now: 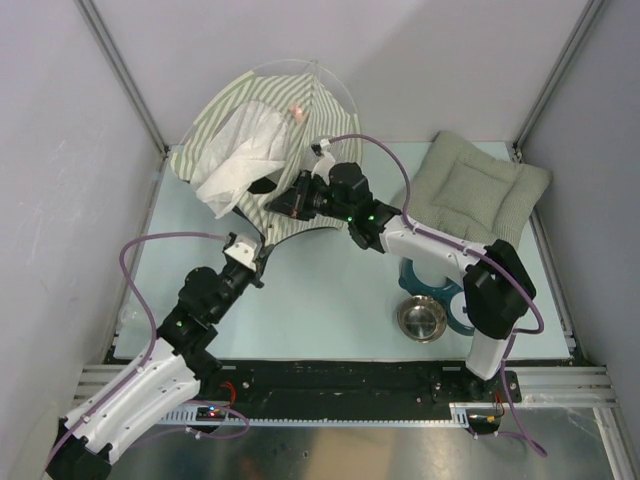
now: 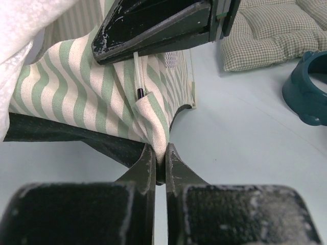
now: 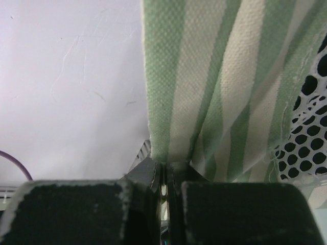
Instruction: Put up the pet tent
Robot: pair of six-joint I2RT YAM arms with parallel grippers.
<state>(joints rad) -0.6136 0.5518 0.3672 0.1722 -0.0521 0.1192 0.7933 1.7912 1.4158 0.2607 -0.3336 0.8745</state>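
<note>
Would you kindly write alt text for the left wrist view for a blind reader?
The left gripper pinches a fold of the green-and-white striped pet tent. Behind, a checked cushion and a teal bowl lie on the table.

The olive-and-white striped fabric pet tent (image 1: 232,112) stands at the far left corner of the pale surface (image 1: 320,300). The checked quilted square cushion (image 1: 480,185) lies at the far right corner, well apart from it. Toward the near right corner, the round steel bowl (image 1: 421,318) sits just in front of the teal plastic bowl holder (image 1: 413,277), which lies partly under the right arm. The left gripper (image 2: 159,153) pinches the tent's near hem, and the right gripper (image 3: 164,166), just behind it, pinches a fold on the tent's right side.
</note>
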